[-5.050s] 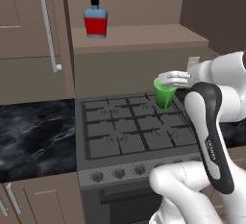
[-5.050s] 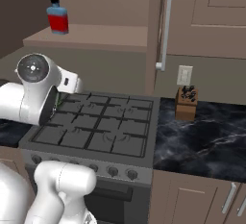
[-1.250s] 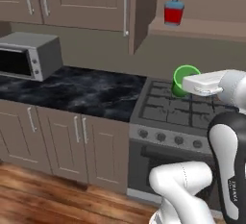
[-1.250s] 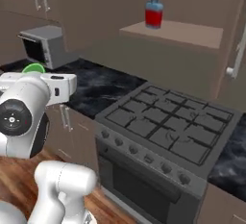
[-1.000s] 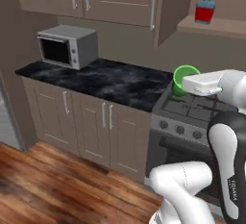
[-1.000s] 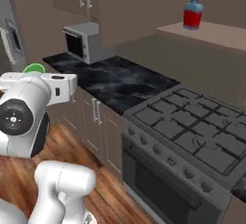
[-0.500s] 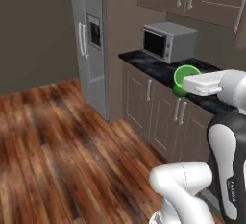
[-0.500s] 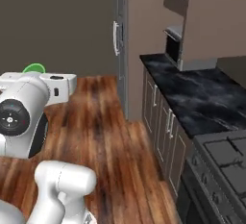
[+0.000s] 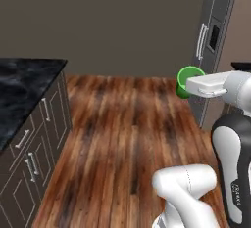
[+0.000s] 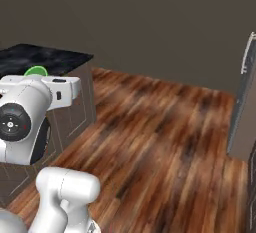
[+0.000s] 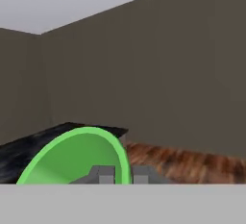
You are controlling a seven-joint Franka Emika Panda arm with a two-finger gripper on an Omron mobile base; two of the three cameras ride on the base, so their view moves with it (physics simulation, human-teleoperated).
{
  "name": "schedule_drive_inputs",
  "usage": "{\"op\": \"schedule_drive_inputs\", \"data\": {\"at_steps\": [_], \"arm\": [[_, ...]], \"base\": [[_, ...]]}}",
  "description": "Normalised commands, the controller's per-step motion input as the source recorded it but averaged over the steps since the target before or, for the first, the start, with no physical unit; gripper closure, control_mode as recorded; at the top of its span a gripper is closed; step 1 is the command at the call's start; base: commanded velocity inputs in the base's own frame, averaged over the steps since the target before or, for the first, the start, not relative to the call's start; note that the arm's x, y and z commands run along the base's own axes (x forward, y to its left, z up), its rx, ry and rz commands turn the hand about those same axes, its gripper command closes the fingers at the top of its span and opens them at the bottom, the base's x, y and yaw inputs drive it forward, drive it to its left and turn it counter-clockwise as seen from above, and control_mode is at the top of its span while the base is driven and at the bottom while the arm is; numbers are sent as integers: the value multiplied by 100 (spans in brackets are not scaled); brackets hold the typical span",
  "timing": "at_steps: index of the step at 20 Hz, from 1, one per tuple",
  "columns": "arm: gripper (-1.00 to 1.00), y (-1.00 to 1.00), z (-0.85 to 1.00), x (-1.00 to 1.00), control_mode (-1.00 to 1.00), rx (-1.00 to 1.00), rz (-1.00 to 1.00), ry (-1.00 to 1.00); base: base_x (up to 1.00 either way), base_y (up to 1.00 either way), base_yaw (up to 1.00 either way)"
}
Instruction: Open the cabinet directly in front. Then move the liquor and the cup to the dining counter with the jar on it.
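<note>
Swung from the stove — tool (image 11: pixel 123 174) pinching cup (image 9: pixel 185 78) rim, over open wooden floor (image 9: pixel 127 129) beside dining counter (image 9: pixel 22 87).

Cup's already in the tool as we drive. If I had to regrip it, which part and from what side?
Keep what you have: the rim wall. In the hand view the tool is shut on the cup, one finger inside the open mouth and one outside. The cup is plain and handleless, so pinching its thin wall through the mouth looks like the best hold.
</note>
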Motion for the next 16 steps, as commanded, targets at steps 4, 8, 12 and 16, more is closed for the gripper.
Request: {"op": "schedule_drive_inputs", "data": {"at_steps": [4,8,12,16], "arm": [[100,0,0,0,100,0,0,0],[100,0,0,0,100,0,0,0],[100,0,0,0,100,0,0,0],[100,0,0,0,100,0,0,0]], "base": [[0,11,92],[0,13,92],[0,11,92],[0,1,89]]}}
